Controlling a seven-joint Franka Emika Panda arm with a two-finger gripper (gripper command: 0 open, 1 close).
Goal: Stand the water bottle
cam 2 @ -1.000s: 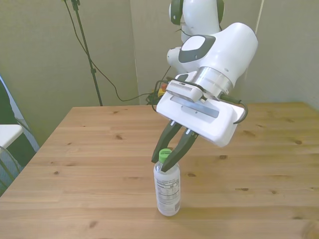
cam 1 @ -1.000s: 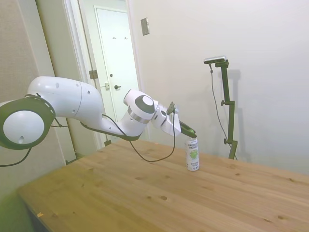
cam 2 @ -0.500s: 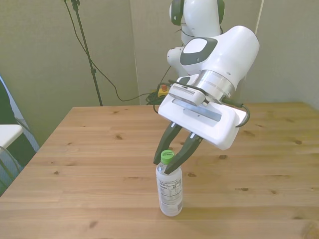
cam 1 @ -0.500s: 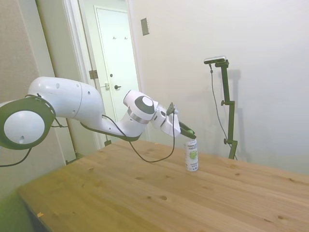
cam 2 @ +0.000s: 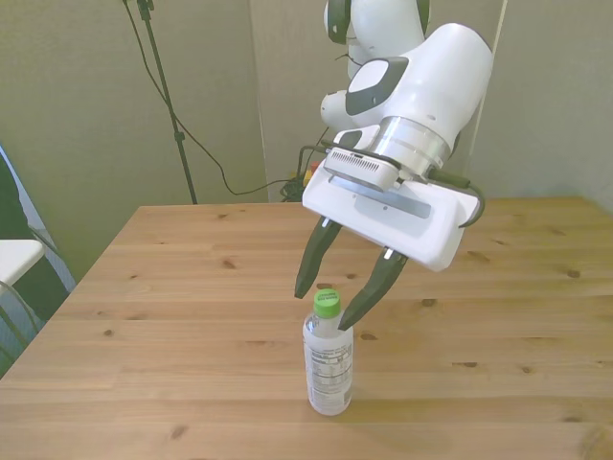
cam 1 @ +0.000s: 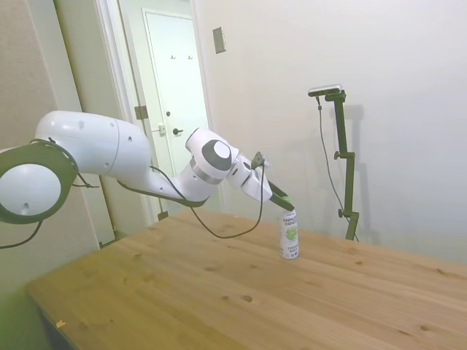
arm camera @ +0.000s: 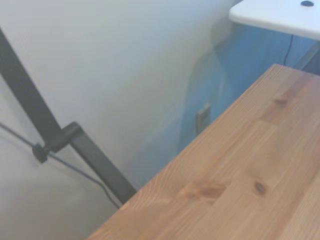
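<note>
One water bottle (cam 2: pixel 328 361) is seen standing upright on the wooden desk (cam 2: pixel 172 326), toward its near edge in the front view. The tool (cam 2: pixel 332 299) is held released, its two dark fingers (cam 2: pixel 311 261) spread to either side of the green cap (cam 2: pixel 327 303), apparently not touching it.

Bare table (cam 2: pixel 192 287) around water bottle (cam 2: pixel 328 369)

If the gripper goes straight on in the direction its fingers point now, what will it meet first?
Most likely the water bottle: the open gripper points down over its green cap, fingers on either side. Depth is uncertain; if it misses, the table comes next.
</note>
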